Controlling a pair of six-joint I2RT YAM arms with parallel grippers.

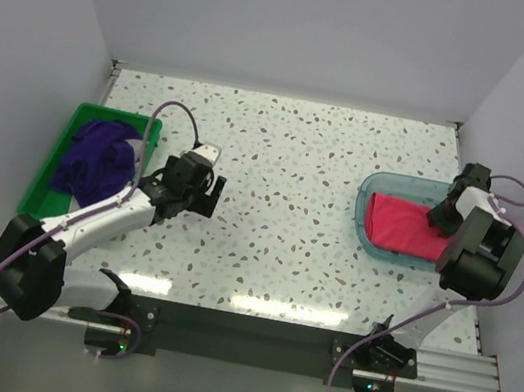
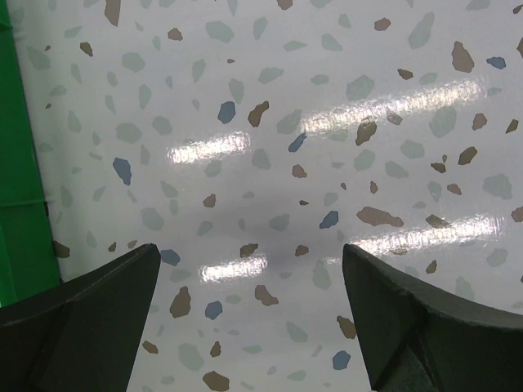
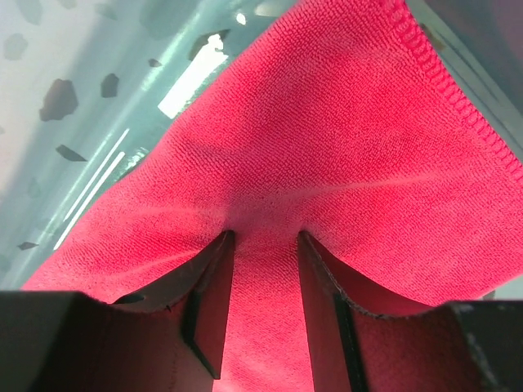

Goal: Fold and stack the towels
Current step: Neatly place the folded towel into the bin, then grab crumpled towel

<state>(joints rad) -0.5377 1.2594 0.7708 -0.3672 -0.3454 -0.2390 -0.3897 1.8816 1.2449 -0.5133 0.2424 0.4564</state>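
Left claw (image 1: 205,186) (image 2: 251,253) is wide open and holds nothing. It hangs over bare speckled table (image 1: 300,152) (image 2: 286,122), just right of the green bin (image 1: 128,118) (image 2: 16,163). The purple towels (image 1: 96,157) are bunched in a heap inside that bin at the left side of the table, unfolded and apart from the claw.

Right claw (image 1: 442,213) (image 3: 265,237) is down in the teal tray (image 1: 375,188) (image 3: 163,49) at the right side of the table, on the pink towel (image 1: 399,225) (image 3: 343,147). The pink towel lies flat and folded in the tray, with its stitched edge toward the tray's wall. The jaws have a narrow gap, tips pressed into the cloth, which fills the gap and puckers around the tips. Cannot tell whether the cloth is pinched or only touched.

The two arms are well apart.
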